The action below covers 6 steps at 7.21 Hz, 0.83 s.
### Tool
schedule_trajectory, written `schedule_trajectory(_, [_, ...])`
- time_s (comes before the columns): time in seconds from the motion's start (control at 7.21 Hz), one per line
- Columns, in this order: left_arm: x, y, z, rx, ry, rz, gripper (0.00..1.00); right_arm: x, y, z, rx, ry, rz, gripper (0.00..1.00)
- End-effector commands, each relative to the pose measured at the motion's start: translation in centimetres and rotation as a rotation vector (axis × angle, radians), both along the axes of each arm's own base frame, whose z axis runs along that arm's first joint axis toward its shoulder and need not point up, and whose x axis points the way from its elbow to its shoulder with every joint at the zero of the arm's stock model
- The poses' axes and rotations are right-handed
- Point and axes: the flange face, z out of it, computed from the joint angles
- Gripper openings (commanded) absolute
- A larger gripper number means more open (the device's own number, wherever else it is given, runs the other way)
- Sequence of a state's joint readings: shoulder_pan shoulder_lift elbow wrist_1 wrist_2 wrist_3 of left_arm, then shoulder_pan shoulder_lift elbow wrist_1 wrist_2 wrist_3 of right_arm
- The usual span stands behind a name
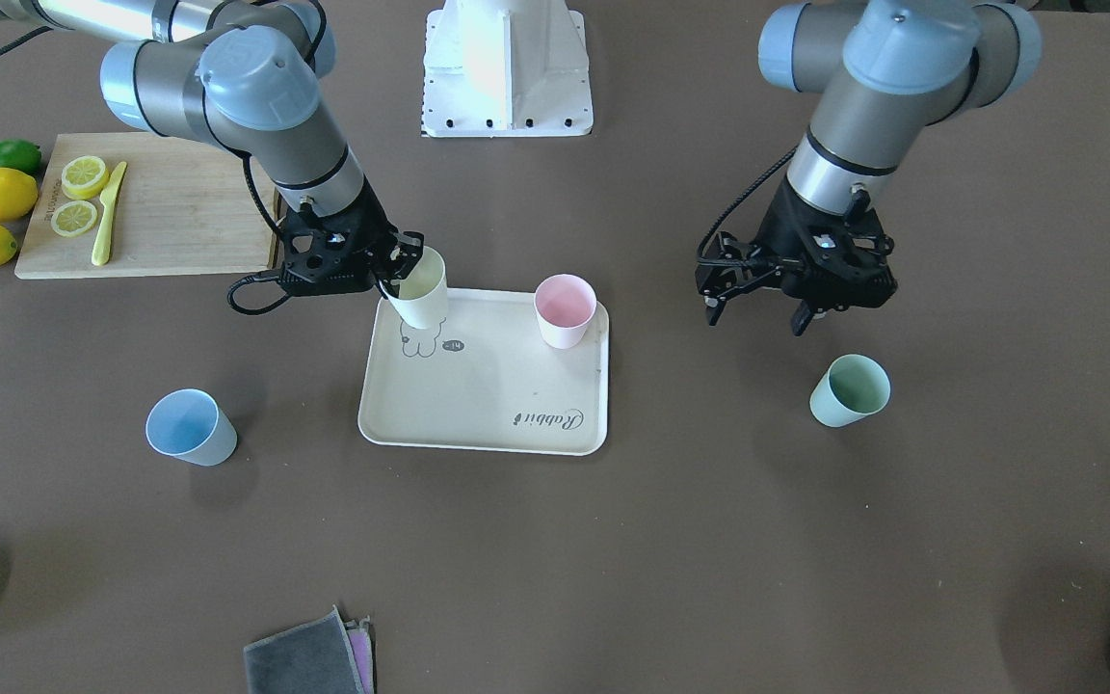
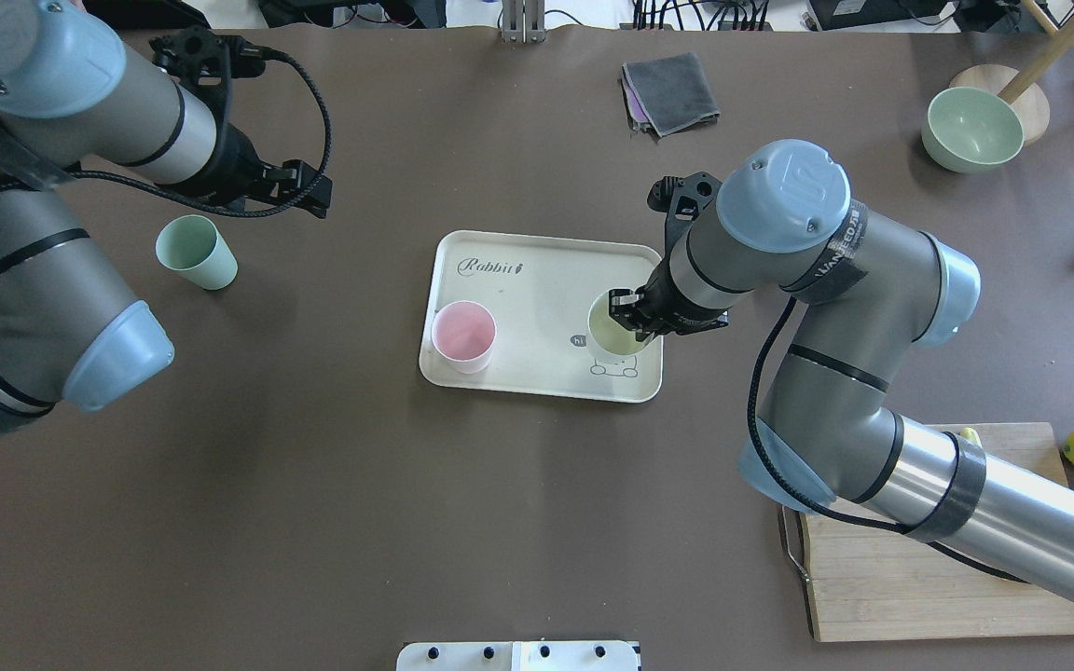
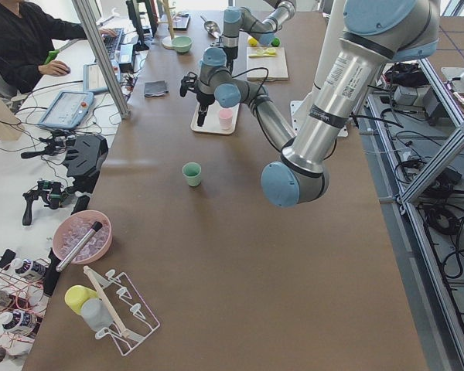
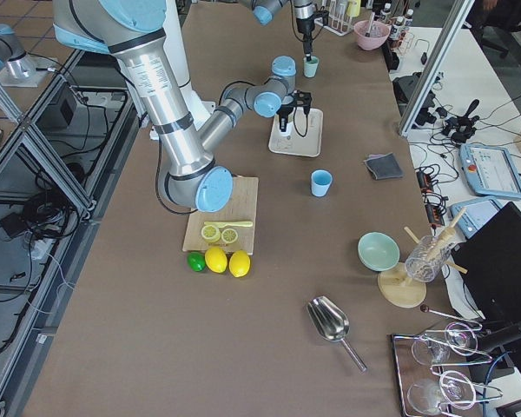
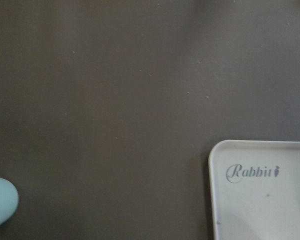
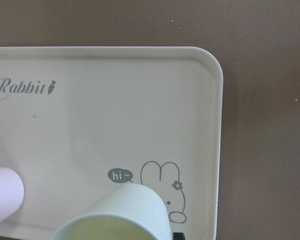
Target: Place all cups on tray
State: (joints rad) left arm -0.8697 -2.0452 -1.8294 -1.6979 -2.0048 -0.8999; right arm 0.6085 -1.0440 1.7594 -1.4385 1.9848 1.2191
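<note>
- All 4 cups look light, stiff and matte. Their tapered walls may slip, so a pinch across the rim suits them.
- The right gripper [image 1: 399,270] clamps the pale yellow cup [image 1: 422,294] by its rim over the tray [image 1: 478,410], at the rabbit corner. I cannot tell whether the cup is resting on it.
- The pink cup [image 1: 565,310] stands on the tray. The mint green cup [image 1: 849,390] and the light blue cup [image 1: 191,427] stand on the desk [image 1: 613,549].
- The left gripper [image 1: 755,316] hangs empty, jaws spread, near the mint green cup.

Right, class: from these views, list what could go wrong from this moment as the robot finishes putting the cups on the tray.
1. The right gripper holds the yellow cup, which looks slightly tilted, near a corner of the tray. Let go like that, it may tip or land on the rim.
2. The left gripper hangs open near the green cup, not centred over it. An off-centre descent could knock it over.
</note>
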Motion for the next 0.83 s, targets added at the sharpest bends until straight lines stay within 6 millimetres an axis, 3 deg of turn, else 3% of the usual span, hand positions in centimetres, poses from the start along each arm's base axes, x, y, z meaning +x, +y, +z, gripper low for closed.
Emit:
schedule_trajectory(0.0, [-2.1, -1.7, 4.5, 0.022, -0.068, 0.043, 0.98, -2.1, 0.2, 1.5, -0.001, 0.028, -0.003, 0.00])
schedule_trajectory(0.28, [-2.4, -3.8, 9.8, 0.062, -0.064, 0.037, 0.97, -2.1, 0.3, 2.2, -0.012, 0.041, -0.002, 0.00])
schedule_trajectory(0.42, [-3.5, -5.2, 12.6, 0.091, -0.078, 0.047, 0.98, -2.0, 0.2, 2.5, -0.013, 0.042, -0.001, 0.00])
schedule_trajectory(0.69, [-7.9, -6.7, 14.4, 0.107, -0.093, 0.064, 0.97, -1.8, 0.2, 2.5, -0.013, 0.042, 0.001, 0.00])
